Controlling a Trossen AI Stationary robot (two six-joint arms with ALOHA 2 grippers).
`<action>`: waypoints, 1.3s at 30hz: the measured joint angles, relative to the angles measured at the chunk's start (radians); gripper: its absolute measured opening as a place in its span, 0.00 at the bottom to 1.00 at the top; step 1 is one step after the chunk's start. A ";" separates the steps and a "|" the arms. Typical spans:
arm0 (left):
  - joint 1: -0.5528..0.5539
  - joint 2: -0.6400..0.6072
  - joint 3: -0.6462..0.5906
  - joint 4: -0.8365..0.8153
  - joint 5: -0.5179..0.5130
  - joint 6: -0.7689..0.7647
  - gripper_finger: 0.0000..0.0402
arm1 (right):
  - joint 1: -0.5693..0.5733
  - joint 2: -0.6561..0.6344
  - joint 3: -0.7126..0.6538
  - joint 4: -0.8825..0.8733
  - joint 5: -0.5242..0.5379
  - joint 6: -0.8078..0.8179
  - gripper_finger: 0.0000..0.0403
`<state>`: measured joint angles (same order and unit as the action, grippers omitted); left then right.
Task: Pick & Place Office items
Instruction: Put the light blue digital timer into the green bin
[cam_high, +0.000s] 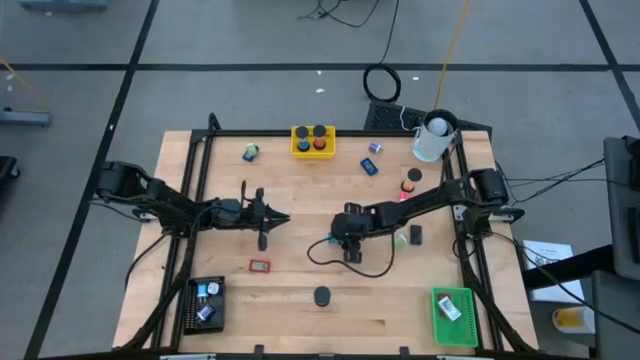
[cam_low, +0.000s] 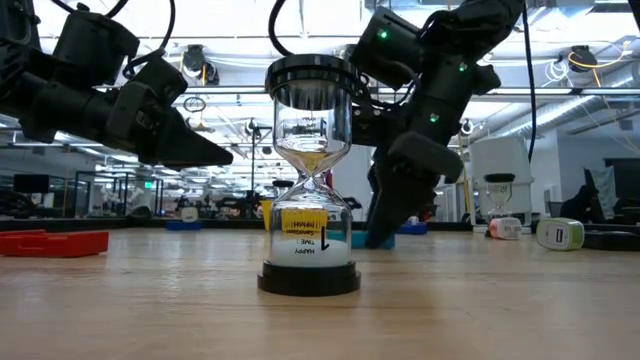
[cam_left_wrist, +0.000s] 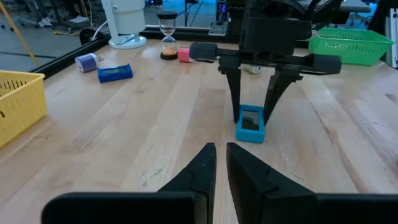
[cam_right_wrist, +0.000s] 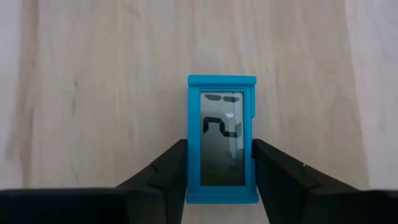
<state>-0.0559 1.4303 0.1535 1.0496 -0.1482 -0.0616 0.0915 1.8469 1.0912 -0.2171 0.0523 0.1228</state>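
Right hand (cam_right_wrist: 219, 171) pinching blue clock (cam_right_wrist: 221, 146) by long sides, mid-bench (cam_high: 420, 310). Looks light, rigid plastic, smooth; side grip suits. Left hand (cam_left_wrist: 219, 163) closed, empty, hovering left.

wooden table (cam_high: 300, 320) on a grey tiled floor, yellow tray (cam_high: 313, 141) at the far edge, green tray (cam_high: 455, 316) and black tray (cam_high: 206, 303) at the near corners, white cup (cam_high: 432, 137) far right

High overhead; low level, hourglass (cam_low: 309, 180) close; wrists share blue clock (cam_right_wrist: 222, 139), probably.
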 joint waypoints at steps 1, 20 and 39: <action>0.000 0.000 0.000 0.000 0.000 0.000 0.12 | 0.003 -0.008 -0.001 -0.014 0.002 0.006 0.37; 0.000 0.000 0.000 -0.005 -0.002 -0.001 0.12 | 0.302 -0.329 -0.001 -0.479 -0.005 0.545 0.40; 0.000 0.000 0.000 -0.007 -0.001 -0.004 0.12 | 0.782 -0.487 -0.001 -0.751 -0.087 1.499 0.39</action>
<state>-0.0559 1.4303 0.1534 1.0424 -0.1490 -0.0654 0.8730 1.3599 1.0904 -0.9685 -0.0346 1.6217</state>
